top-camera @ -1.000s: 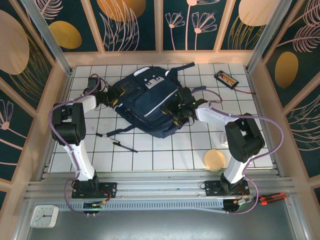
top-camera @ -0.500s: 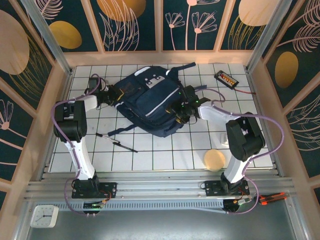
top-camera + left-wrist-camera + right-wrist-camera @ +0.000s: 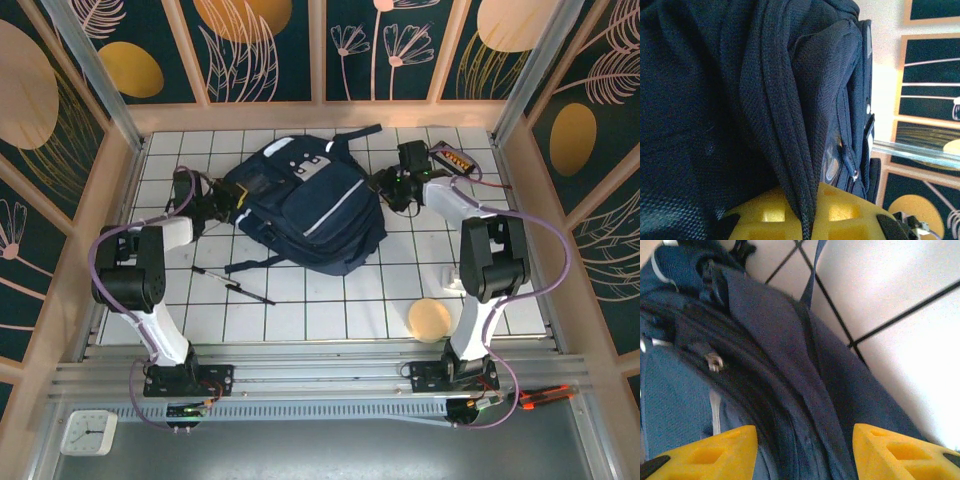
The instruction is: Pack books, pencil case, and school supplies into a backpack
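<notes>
Seen from above, the backpack point(image 3: 305, 205) lies mid-worktop point(image 3: 330, 310), with the left tool point(image 3: 228, 200) at its left edge and the right tool point(image 3: 388, 186) at its upper right corner. On the left wrist camera, the yellow pads point(image 3: 840, 215) are pressed together on a fold of dark backpack fabric. On the right wrist camera, the fingers point(image 3: 705, 452) stand spread, with backpack cloth lying between them.

A navy backpack point(image 3: 305, 215) lies on the tiled table point(image 3: 330, 315), with the left gripper point(image 3: 222, 200) and right gripper point(image 3: 392, 188) flanking it and a black pen point(image 3: 233, 286) nearby.
</notes>
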Available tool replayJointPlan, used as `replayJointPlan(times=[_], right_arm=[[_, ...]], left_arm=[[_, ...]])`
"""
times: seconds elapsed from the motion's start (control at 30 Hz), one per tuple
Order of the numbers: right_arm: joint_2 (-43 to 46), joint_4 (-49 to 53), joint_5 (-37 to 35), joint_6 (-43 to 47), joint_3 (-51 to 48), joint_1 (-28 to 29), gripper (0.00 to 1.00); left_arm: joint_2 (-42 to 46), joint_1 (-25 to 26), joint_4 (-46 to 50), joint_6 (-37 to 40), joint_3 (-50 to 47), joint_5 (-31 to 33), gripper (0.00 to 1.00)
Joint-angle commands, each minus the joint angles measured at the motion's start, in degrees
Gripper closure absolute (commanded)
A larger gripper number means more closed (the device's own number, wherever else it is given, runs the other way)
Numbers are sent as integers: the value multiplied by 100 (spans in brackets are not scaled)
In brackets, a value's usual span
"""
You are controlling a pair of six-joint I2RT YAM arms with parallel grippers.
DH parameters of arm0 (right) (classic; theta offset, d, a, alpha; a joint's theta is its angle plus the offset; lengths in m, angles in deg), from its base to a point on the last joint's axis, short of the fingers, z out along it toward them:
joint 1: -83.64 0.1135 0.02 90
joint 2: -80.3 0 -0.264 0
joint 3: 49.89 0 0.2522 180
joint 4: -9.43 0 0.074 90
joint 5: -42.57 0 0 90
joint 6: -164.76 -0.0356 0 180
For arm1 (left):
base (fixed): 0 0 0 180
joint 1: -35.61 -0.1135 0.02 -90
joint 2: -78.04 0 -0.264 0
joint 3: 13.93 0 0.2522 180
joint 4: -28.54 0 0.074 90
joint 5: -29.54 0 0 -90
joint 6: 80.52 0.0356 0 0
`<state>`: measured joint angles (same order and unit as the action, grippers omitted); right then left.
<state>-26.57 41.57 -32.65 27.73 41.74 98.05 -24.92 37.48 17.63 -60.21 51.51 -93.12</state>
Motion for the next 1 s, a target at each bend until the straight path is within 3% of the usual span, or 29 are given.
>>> replayJointPlan(times=[0.0,0.17,0.27,0.53,0.8,0.97], right_arm=[[138,315,-252,367,281,-25,44],[1217,1258,-1447,345,549,789,43],[1481,1872,-1736,106,724,1507,42],[703,2591,-2279,-872,1333,3435,40],[-635,2528,-2286,-1776,2593,3719,44],[-1079,2497,-2216,-2086,3023,3768,63]], left_arm=[[292,305,-1097,-910,-273,-132,100],[443,505,-1307,-1232,-289,74,100],[679,580,-1465,-1503,-346,176,100],[856,717,-1717,-1917,-444,305,100],[896,757,-1752,-1978,-545,357,100],[878,762,-1752,-1978,-521,392,100]])
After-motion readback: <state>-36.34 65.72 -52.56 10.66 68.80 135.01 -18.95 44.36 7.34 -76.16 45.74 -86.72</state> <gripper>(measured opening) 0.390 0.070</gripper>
